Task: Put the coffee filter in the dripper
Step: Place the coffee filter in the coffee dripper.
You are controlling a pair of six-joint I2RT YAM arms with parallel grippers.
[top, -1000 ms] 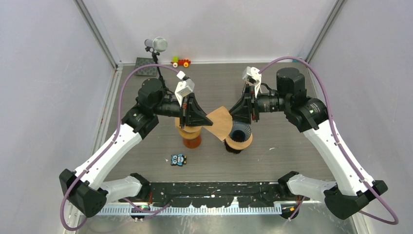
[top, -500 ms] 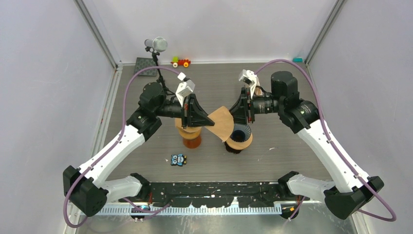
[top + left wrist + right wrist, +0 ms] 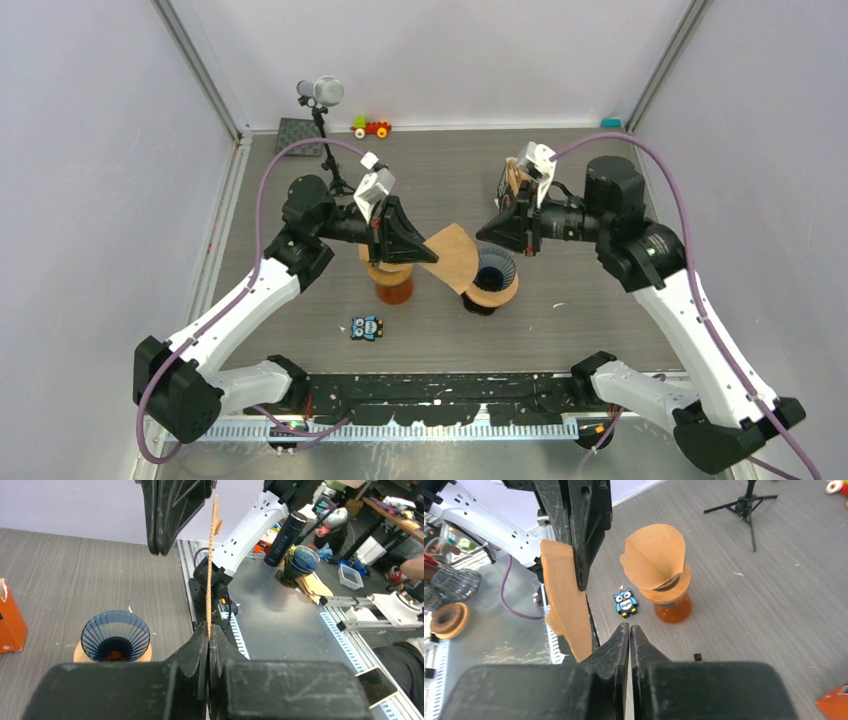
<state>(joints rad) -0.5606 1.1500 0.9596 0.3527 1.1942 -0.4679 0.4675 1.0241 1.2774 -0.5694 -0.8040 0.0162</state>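
My left gripper (image 3: 430, 254) is shut on a flat brown coffee filter (image 3: 455, 256) and holds it in the air, just left of and above the blue ribbed dripper (image 3: 493, 270) on its wooden base. In the left wrist view the filter (image 3: 210, 555) stands edge-on between my jaws (image 3: 209, 628), and the dripper (image 3: 115, 636) lies lower left. My right gripper (image 3: 484, 232) is shut and empty, hovering just behind the dripper, a little apart from the filter's right edge. In the right wrist view the filter (image 3: 566, 600) hangs left of my shut jaws (image 3: 629, 627).
An orange glass stand (image 3: 392, 285) holding an opened brown filter (image 3: 655, 560) sits under the left wrist. An owl toy (image 3: 366, 328) lies near the front. A microphone on a tripod (image 3: 322, 95) and a small toy car (image 3: 371, 127) stand at the back.
My right arm has pulled back to the right, away from the filter, with its jaws shut. The left gripper still holds the filter in almost the same place.
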